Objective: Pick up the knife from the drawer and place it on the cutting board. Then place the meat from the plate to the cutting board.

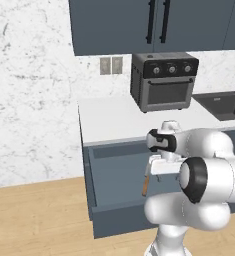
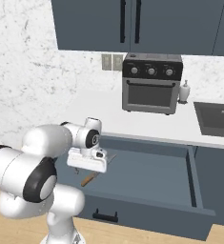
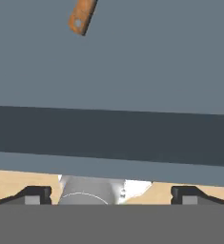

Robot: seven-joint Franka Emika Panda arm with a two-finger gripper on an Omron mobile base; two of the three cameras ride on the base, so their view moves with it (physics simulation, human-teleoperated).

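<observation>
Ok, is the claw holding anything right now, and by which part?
Nothing is held. The claw is open and empty above the open dark blue-grey drawer; the knife's tan wooden handle lies apart on the drawer floor.

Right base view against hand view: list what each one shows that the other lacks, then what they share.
The right base view alone shows the black and grey toaster oven on the white counter, a small white soap bottle, the dark sink, the drawer's black bar handle and the knife's grey blade.

The hand view alone shows the gripper's open, dark fingertips up close over the drawer's front wall.

Both show the open blue-grey drawer and the knife's brown wooden handle lying in it.
</observation>
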